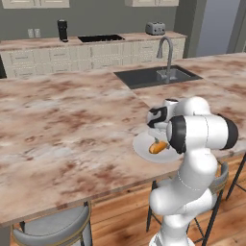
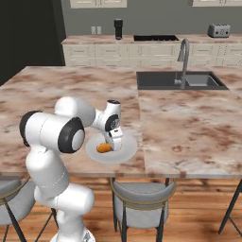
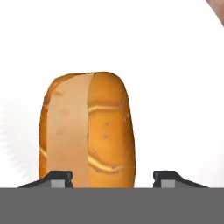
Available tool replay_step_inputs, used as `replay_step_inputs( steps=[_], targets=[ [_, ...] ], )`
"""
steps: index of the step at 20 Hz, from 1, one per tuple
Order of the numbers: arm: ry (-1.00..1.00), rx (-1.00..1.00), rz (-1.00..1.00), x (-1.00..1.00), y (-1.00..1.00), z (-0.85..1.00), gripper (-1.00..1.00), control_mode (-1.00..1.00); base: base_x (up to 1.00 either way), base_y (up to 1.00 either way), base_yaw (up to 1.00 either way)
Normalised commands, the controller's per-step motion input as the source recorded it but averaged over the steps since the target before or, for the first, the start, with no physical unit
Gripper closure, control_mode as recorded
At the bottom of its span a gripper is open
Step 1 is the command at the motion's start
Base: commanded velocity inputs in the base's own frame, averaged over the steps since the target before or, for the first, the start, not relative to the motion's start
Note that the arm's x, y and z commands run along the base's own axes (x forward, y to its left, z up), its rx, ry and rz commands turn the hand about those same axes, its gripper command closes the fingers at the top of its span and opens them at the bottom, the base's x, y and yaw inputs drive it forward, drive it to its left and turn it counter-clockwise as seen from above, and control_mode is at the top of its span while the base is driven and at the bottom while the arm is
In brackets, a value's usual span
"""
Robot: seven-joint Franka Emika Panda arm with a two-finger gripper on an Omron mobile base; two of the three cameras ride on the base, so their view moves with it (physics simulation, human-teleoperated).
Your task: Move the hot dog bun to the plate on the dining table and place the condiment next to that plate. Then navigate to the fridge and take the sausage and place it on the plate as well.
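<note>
The hot dog bun (image 3: 87, 131), golden-orange with a paler split, lies on the plain white plate (image 3: 175, 87) near the front edge of the marbled dining table (image 1: 72, 134). My gripper (image 3: 113, 177) hangs straight over the bun, open; the left fingertip (image 3: 59, 177) sits at the bun's edge and the right one stands apart from it. From the base views the bun (image 1: 157, 146) (image 2: 104, 148) rests on the plate (image 1: 141, 149) (image 2: 126, 147) just beneath the gripper (image 1: 161, 137) (image 2: 111, 141). The condiment and the sausage are out of view.
A dark sink (image 1: 153, 76) with a curved tap (image 1: 167, 53) is set into the table's far right. Grey stools (image 1: 53, 228) (image 2: 142, 198) stand under the near edge. The back counter carries a toaster (image 1: 154, 28) and a dark appliance (image 1: 62, 30).
</note>
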Motion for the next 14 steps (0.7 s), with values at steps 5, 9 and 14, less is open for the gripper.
replay_step_inputs(
  steps=[5,9,14],
  targets=[
    [-0.08,0.01,-0.03,-0.2,-0.11,0.0,-1.0,-1.0,0.0,0.0,0.0],
    [-0.13,0.0,-0.04,-0.28,-0.1,0.16,-1.0,-1.0,0.0,0.0,0.0],
    [-0.24,0.0,0.0,-0.33,-0.04,0.61,-1.0,-1.0,0.0,0.0,0.0]
  ],
)
